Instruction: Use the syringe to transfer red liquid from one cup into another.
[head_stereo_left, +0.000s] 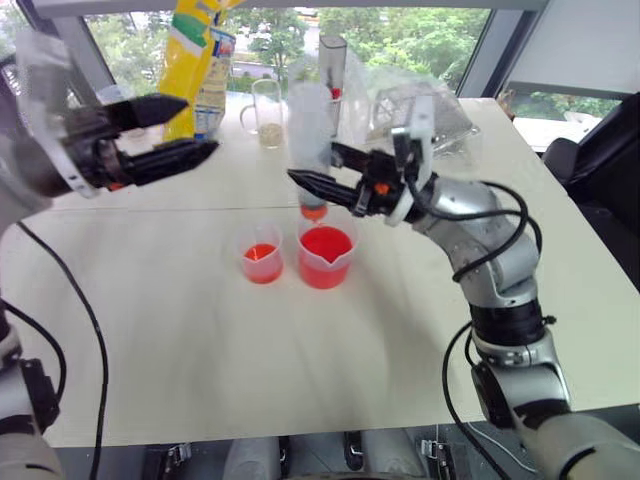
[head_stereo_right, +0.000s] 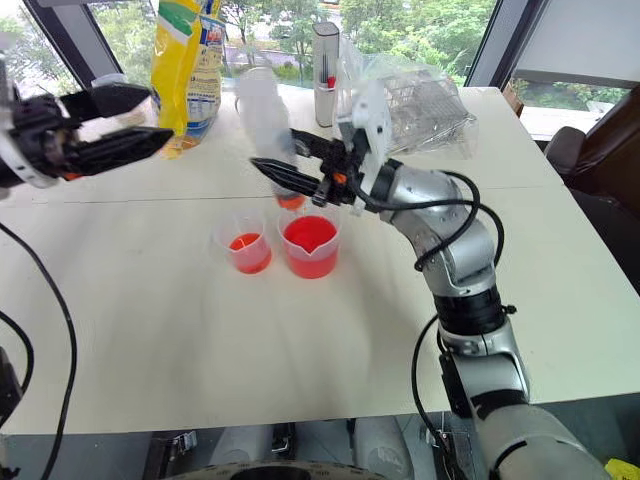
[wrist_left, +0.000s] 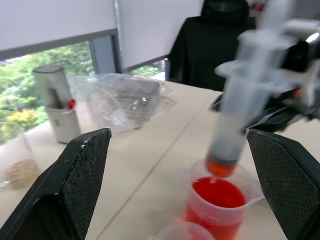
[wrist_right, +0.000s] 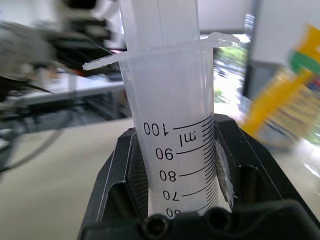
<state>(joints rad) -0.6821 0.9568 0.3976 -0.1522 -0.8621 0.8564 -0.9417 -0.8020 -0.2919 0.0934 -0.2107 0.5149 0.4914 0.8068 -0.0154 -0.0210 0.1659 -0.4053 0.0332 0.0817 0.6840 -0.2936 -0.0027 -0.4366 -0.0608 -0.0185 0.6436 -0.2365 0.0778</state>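
My right gripper (head_stereo_left: 322, 172) is shut on the barrel of the syringe (head_stereo_left: 310, 135) and holds it upright. The syringe's orange-red tip hangs just above the larger spouted cup (head_stereo_left: 325, 262), which holds red liquid (head_stereo_left: 325, 245). The smaller cup (head_stereo_left: 262, 255) stands right beside it on the left with a shallow layer of red liquid. My left gripper (head_stereo_left: 198, 125) is open and empty, raised well to the left of the syringe. In the right wrist view the syringe (wrist_right: 170, 125) sits between the pads at its upper graduation marks. The left wrist view looks between the open fingers (wrist_left: 75, 190) at the syringe (wrist_left: 240, 100).
At the back of the white table (head_stereo_left: 200, 340) stand a yellow bag (head_stereo_left: 200, 60), a handled glass mug (head_stereo_left: 267, 112) with grains, a tall grey canister (head_stereo_left: 333, 60) and a crumpled clear plastic bag (head_stereo_left: 425, 105). A black chair (head_stereo_left: 600, 170) is at the right.
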